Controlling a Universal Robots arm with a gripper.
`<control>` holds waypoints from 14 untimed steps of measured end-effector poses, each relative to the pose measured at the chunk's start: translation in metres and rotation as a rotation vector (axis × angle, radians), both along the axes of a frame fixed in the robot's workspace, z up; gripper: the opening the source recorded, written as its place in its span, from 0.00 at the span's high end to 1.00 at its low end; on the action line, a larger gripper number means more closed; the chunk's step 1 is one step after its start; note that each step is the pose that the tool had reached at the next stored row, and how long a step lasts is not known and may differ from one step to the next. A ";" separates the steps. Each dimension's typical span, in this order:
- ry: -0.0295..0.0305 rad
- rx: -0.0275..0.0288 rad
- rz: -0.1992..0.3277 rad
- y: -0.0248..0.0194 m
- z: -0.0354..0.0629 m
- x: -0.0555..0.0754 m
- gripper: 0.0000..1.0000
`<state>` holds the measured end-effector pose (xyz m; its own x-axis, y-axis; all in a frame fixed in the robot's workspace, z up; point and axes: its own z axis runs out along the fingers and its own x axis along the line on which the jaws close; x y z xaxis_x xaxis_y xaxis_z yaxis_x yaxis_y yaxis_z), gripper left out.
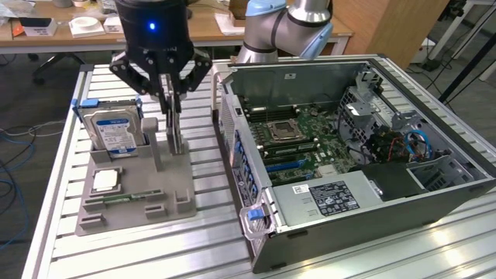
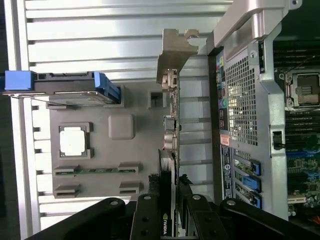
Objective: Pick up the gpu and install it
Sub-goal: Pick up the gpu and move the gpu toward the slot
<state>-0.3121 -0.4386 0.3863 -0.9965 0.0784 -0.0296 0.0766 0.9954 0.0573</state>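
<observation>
1. On the exterior view's left, the hard drive (image 1: 115, 131) is seen standing in the grey holder block (image 1: 136, 212). A processor chip (image 1: 106, 180) and a memory stick (image 1: 124, 197) are laid in pockets nearer the block's front. None of these is touched by the gripper.
2. Just beside the hard drive, toward the exterior view's right, the gpu (image 1: 176, 133) is found upright on edge in the same block. Its metal bracket (image 2: 172, 55) is seen at one end in the wrist view. Whether its lower edge is seated in the block or just clear of it cannot be told.
3. Directly above the card, the gripper (image 1: 172, 107) is positioned with its jaws drawn narrow. The gpu's upper edge is clamped between the fingers (image 2: 146, 215), one on each face, well away from the bracket end.
4. The step in hand is judged to be the pick-up. Because the hold is taken far from the bracket, a tilt toward that end is considered possible. A slow, straight vertical pull is advised so that the card is not jammed in its slot.
5. On the exterior view's right, the computer case (image 1: 256, 232) is seen lying open with the motherboard (image 1: 310, 136) exposed. Its near wall stands close to the block, so sideways swing is to be avoided while the card is raised.
</observation>
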 end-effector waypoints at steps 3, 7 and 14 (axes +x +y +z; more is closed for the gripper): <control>-0.0001 0.0005 0.000 0.0000 0.0135 0.000 0.74; -0.0002 0.0008 0.000 -0.0001 0.0242 0.000 0.74; -0.0001 0.0007 0.000 0.0004 0.0238 0.023 0.74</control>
